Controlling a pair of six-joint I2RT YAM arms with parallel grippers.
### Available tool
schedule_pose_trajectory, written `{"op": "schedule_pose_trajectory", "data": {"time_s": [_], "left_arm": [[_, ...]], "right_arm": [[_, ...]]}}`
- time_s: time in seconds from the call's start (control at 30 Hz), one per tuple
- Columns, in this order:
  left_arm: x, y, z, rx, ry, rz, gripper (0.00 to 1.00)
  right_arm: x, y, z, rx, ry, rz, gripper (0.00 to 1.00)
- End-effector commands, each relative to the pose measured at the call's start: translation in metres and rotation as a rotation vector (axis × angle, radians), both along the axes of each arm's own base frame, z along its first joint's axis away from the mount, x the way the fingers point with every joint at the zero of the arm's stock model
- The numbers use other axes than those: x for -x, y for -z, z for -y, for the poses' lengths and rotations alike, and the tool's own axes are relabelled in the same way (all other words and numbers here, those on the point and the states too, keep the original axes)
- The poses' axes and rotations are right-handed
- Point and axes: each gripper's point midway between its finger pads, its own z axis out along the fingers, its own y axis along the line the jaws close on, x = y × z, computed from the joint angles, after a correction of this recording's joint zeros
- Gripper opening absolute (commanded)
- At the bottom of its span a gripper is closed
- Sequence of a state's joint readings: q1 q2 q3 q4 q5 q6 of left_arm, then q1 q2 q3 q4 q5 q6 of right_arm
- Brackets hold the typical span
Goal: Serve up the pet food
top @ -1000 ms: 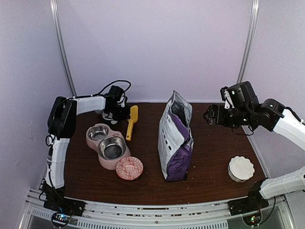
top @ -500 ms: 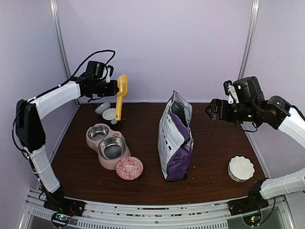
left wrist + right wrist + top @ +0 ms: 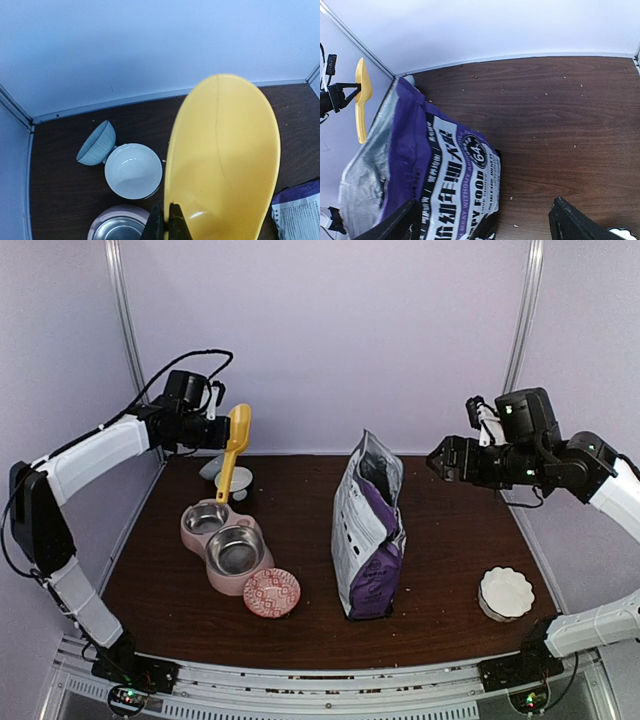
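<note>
Dark wooden table (image 3: 450,570): puppy food bag (image 3: 368,540) stands upright at centre, top open, kibble inside not visible. Pink double feeder (image 3: 222,545) sits front left, both steel bowls empty. Left gripper (image 3: 216,431) is clamped on yellow scoop (image 3: 232,455), held aloft. Right gripper (image 3: 438,462) is spread wide, holding nothing, right of bag.

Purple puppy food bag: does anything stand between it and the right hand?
Nothing visible does. The open right hand hangs in the air to the right of the upright purple and white puppy food bag, apart from it, with only free space between them.
</note>
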State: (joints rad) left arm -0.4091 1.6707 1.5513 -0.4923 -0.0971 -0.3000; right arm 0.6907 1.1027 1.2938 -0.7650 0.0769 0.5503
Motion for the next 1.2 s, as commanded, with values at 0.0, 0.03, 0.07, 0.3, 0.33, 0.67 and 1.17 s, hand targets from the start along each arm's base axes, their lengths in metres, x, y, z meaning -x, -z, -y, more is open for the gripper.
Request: {"op": "schedule_pose_trajectory", "data": {"time_s": [0.0,0.03,0.07,0.3,0.33,0.67,1.17], "left_arm": [[0.044,-0.053,0.013,-0.088,0.156,0.149,0.00],[0.058,-0.058,0.022,-0.121,0.207,0.168,0.00],[0.072,-0.062,0.032,-0.150,0.254,0.185,0.00],[0.177,-0.072,0.103,-0.167,0.607,0.241,0.00],[0.190,-0.072,0.112,-0.166,0.649,0.245,0.00],[0.258,-0.051,0.160,-0.349,0.817,0.224,0.00],[0.271,-0.055,0.173,-0.378,0.849,0.258,0.00]], "right_arm": [[0.010,-0.037,-0.029,-0.070,-0.119,0.048,0.89],[0.013,-0.042,-0.037,-0.079,-0.145,0.049,0.89],[0.016,-0.048,-0.045,-0.090,-0.175,0.052,0.89],[0.043,-0.073,-0.101,-0.119,-0.364,0.047,0.89],[0.049,-0.075,-0.110,-0.142,-0.405,0.041,0.88],[0.077,-0.056,-0.173,-0.232,-0.595,-0.069,0.72],[0.094,0.003,-0.190,-0.071,-0.643,-0.197,0.48]]}}
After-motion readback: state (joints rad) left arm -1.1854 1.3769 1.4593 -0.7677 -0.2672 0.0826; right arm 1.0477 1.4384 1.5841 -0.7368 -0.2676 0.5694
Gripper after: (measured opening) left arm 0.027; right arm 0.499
